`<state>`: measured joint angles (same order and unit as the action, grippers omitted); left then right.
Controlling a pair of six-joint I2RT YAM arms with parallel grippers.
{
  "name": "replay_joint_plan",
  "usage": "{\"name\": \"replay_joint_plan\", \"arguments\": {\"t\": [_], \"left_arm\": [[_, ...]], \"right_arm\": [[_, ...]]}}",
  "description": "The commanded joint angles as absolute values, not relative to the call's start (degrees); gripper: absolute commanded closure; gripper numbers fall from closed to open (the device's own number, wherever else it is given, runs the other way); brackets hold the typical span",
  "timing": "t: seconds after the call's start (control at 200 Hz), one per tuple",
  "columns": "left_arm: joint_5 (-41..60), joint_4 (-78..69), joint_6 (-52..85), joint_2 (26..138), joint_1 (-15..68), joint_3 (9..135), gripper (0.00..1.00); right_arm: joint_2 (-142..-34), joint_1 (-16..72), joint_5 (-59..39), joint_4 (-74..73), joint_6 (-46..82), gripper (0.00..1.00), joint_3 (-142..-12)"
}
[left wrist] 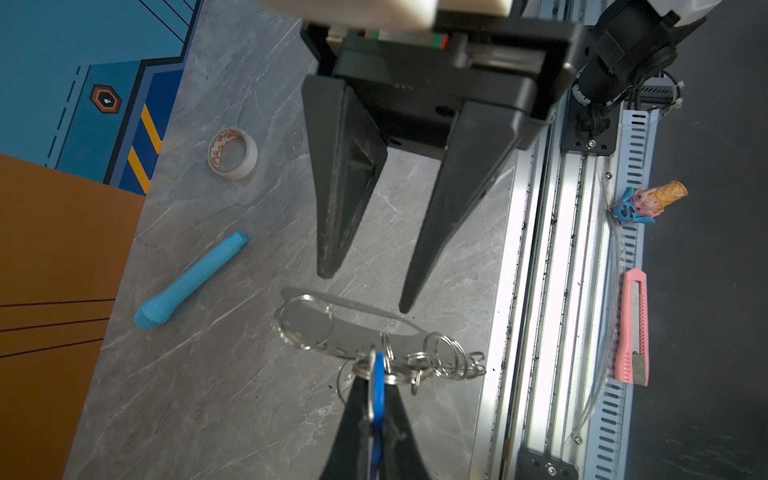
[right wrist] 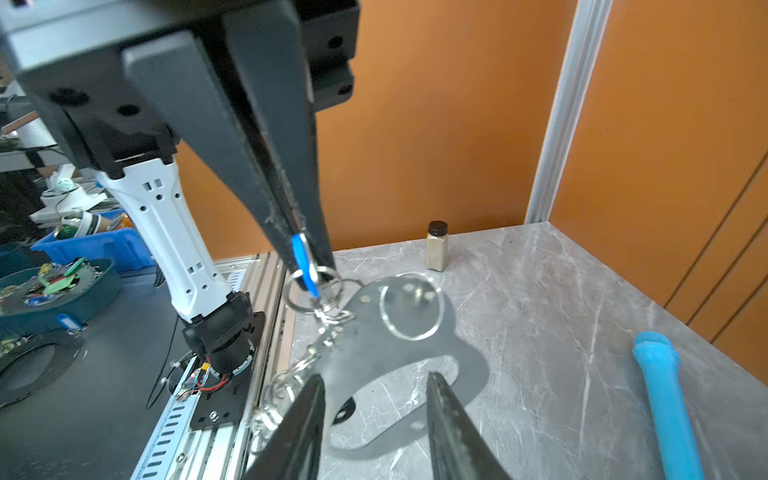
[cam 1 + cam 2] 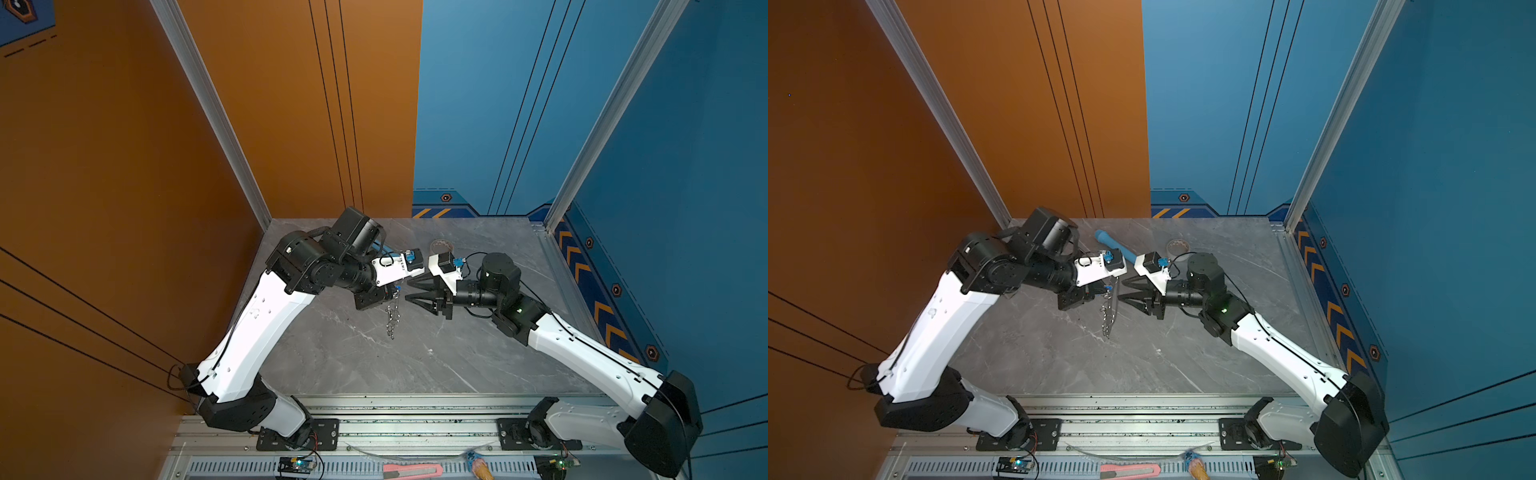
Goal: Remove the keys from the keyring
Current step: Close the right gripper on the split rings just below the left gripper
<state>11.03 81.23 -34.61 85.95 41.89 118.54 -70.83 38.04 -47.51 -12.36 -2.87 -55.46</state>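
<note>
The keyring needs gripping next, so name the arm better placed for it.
Probably right: the right fingers stand open facing the keyring; the left fingers are shut on the keys' blue tag.

Clutter around the grey marble tabletop point(image 3: 353, 365)
In a top view a blue plastic tube point(image 3: 1116, 248) lies at 12 o'clock, a tape roll point(image 3: 1177, 246) at 1, and a pink utility knife point(image 3: 1129, 470) at 6, off the slab, with a toy ice-cream cone point(image 3: 1198, 469) at its 3. A spice jar point(image 2: 437, 246) stands upright by the orange wall point(image 2: 436, 124).

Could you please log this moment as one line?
left gripper: shut on blue key tag | keyring plate: hanging | right gripper: open, at plate
</note>
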Motion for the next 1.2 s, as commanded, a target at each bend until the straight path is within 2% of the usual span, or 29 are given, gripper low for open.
{"name": "replay_joint_plan", "arguments": {"t": [0.0,0.526,0.891,1.051,1.196], "left_arm": [[13.0,81.2,-36.2,86.1,41.3,119.5,1.0],[14.3,81.2,-36.8,86.2,40.6,119.3,1.0],[14.5,81.2,-36.4,86.3,40.0,119.1,1.0],[14.0,81.2,-36.2,85.9,39.8,119.0,1.0],[13.8,81.3,-35.2,85.9,39.9,119.2,1.0]], "right_arm": [[-71.1,38.9,-49.9,-11.6,-4.1,0.6,-56.8],[-73.9,42.0,-48.0,-15.8,-3.7,0.69,-58.1],[-73.1,42.1,-47.6,-18.3,-1.1,0.69,-57.7],[-73.0,42.2,-47.6,-17.8,-1.2,0.79,-57.6],[-72.5,41.9,-46.1,-17.6,-1.3,0.84,-56.8]]}}
